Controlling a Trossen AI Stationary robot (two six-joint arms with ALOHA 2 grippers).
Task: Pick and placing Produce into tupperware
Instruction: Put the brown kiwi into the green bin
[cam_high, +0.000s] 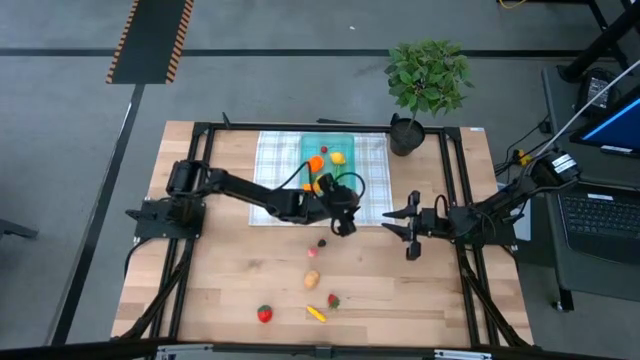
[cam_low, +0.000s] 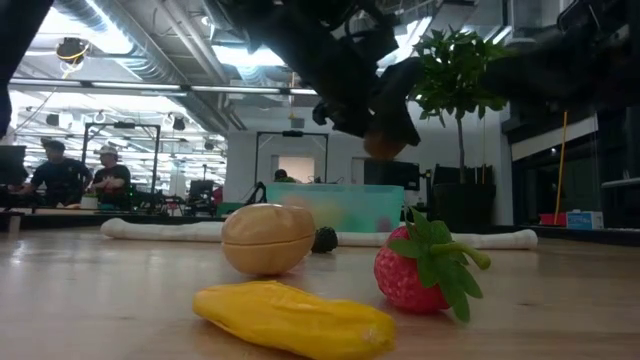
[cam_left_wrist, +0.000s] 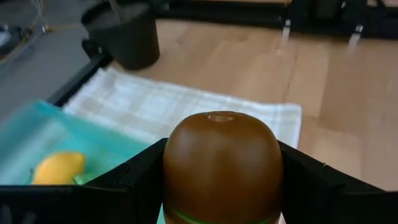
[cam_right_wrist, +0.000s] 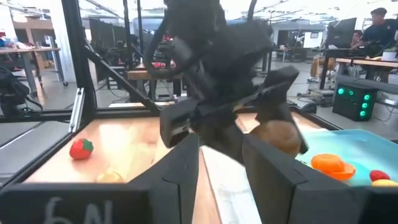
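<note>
the left gripper holds the brown kiwi across its middle, raised near the tupperware, which lies on the checked cloth by the table's far edge. the kiwi looks smooth, rigid and light, likely slippery, so a grip on its widest part suits it. the right gripper waits, jaws partly open and empty, toward the table's right edge.

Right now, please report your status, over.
Left end effector shut on kiwi, by the tupperware. Right end effector open, empty, waiting at table's right. Nothing in the way.
</note>
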